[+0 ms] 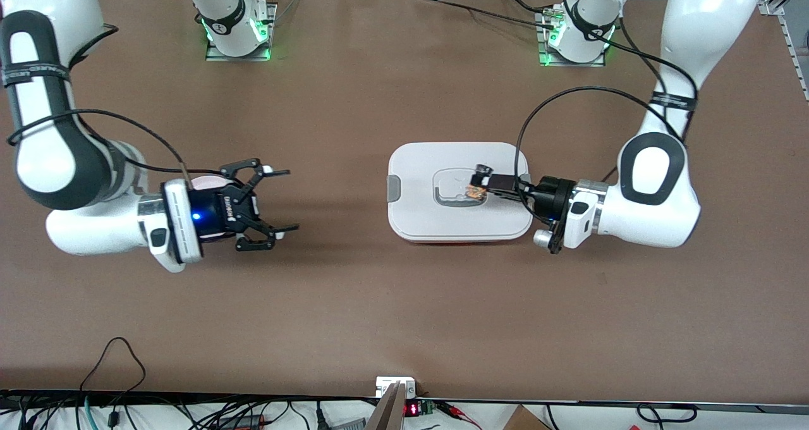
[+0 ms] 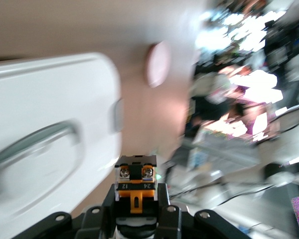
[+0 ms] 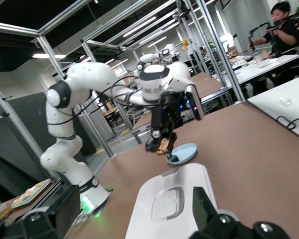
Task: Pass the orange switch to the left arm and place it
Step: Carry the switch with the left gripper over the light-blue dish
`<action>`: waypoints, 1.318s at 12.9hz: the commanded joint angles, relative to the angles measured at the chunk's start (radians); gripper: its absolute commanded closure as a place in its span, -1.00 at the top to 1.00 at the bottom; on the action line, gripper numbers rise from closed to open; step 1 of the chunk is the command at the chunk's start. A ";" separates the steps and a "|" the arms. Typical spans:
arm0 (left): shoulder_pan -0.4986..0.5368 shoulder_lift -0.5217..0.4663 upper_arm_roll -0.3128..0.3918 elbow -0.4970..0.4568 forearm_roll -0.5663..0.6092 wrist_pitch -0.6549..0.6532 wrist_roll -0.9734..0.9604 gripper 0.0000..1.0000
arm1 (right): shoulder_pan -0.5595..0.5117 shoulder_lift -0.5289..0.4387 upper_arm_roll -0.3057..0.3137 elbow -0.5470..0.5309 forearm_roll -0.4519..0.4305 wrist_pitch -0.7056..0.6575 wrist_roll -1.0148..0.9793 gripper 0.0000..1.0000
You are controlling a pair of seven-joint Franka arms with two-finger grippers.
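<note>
The orange switch (image 1: 475,191) is held in my left gripper (image 1: 492,182), which is shut on it and is up over the grey handle recess of the white box (image 1: 417,215). In the left wrist view the switch (image 2: 135,188) sits between the black fingers (image 2: 102,209), with the box (image 2: 35,114) below. My right gripper (image 1: 275,210) is open and empty, above the table toward the right arm's end, pointing at the box. The right wrist view shows the box (image 3: 162,219), the left arm holding the switch (image 3: 163,146), and my own spread fingers (image 3: 204,206).
A small pink plate (image 1: 203,181) lies partly under the right gripper's body; it also shows in the left wrist view (image 2: 157,63). A small blue plate (image 3: 182,154) lies on the table under the left arm. The brown table (image 1: 404,316) surrounds the box.
</note>
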 commanded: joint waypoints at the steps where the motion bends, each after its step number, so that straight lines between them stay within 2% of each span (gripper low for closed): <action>1: 0.012 0.000 -0.002 0.085 0.244 -0.096 -0.005 -0.68 | -0.068 -0.019 0.015 0.015 -0.091 -0.097 0.055 1.00; 5: 0.026 -0.039 -0.010 0.119 0.627 -0.199 0.078 -0.68 | -0.126 -0.103 0.015 0.017 -0.247 -0.139 0.156 1.00; 8: 0.023 -0.066 -0.013 0.110 0.907 -0.202 0.231 -0.68 | -0.137 -0.231 0.015 0.014 -0.399 -0.136 0.311 1.00; 12: 0.026 -0.066 -0.013 0.075 1.199 -0.164 0.487 -0.68 | -0.151 -0.329 -0.010 0.012 -0.589 -0.131 0.509 1.00; 14: 0.070 -0.099 -0.011 -0.017 1.242 -0.095 0.607 -0.68 | -0.150 -0.355 -0.010 0.012 -0.697 -0.110 0.538 1.00; 17: 0.164 -0.182 -0.011 -0.247 1.285 0.127 0.731 -0.72 | -0.148 -0.397 -0.010 0.006 -0.871 -0.079 0.574 1.00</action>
